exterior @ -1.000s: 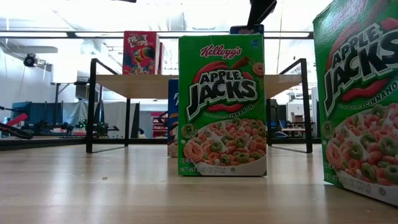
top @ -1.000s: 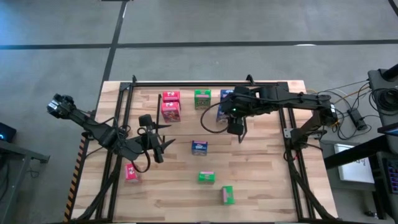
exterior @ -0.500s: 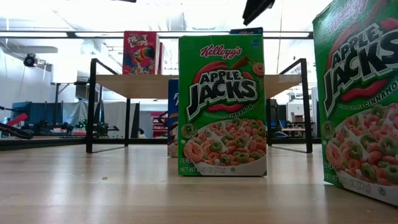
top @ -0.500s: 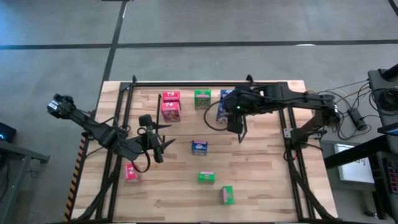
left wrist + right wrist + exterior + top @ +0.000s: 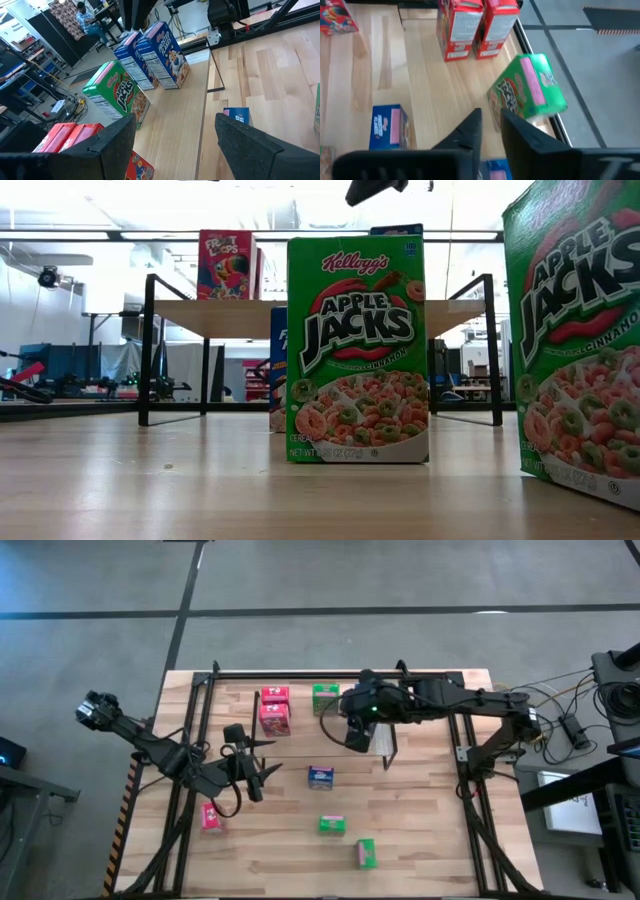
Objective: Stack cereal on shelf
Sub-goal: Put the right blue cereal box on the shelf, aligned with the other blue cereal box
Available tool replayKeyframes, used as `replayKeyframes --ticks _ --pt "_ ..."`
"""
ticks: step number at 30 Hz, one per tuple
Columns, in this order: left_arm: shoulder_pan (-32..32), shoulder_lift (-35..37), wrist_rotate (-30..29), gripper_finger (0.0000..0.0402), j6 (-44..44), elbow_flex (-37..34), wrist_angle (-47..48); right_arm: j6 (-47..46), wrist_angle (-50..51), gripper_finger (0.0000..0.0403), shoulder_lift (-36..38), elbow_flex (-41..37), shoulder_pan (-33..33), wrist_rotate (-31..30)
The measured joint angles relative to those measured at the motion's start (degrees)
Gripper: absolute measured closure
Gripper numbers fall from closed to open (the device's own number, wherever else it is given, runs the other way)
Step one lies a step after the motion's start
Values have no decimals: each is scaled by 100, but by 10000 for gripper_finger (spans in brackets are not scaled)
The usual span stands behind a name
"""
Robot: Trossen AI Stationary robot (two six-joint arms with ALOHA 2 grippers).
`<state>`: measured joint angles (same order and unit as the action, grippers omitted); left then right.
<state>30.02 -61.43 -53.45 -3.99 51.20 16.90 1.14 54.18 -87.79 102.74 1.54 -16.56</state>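
The shelf stands along the table's far side. On it stand two red cereal boxes, a green one and two blue ones. A blue box, two green boxes and a red box rest on the table. My right gripper hangs above the shelf near the blue boxes, shut with nothing between its fingers. My left gripper waits open over the table's left half, holding nothing.
A black frame runs round the table, with posts at both sides. In the low view two green boxes stand close to the camera and hide much of the shelf. Bare wood lies at the table's near right.
My right gripper has gone up and toward the table's left, over the blue boxes on the shelf, and has tipped its fingers upward. The boxes have kept their places.
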Motion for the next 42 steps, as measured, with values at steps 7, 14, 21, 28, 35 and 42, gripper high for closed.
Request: replayKeyframes --ticks 7,14,21,28,35,42 --pt "-2 0 0 146 0 -2 3 151 69 393 -323 0 26 -4" --pt "0 2 0 146 0 -2 3 147 419 394 -390 -2 135 -310" --pt "-2 0 0 146 -2 -2 7 88 660 394 -359 0 162 -301" --pt "0 0 0 146 -2 -2 7 99 793 394 -381 0 162 -301" --pt "-2 2 0 146 -2 -2 9 101 870 394 -374 0 160 -251" --pt "-2 1 0 146 -4 -2 9 142 847 394 -369 0 137 -249"
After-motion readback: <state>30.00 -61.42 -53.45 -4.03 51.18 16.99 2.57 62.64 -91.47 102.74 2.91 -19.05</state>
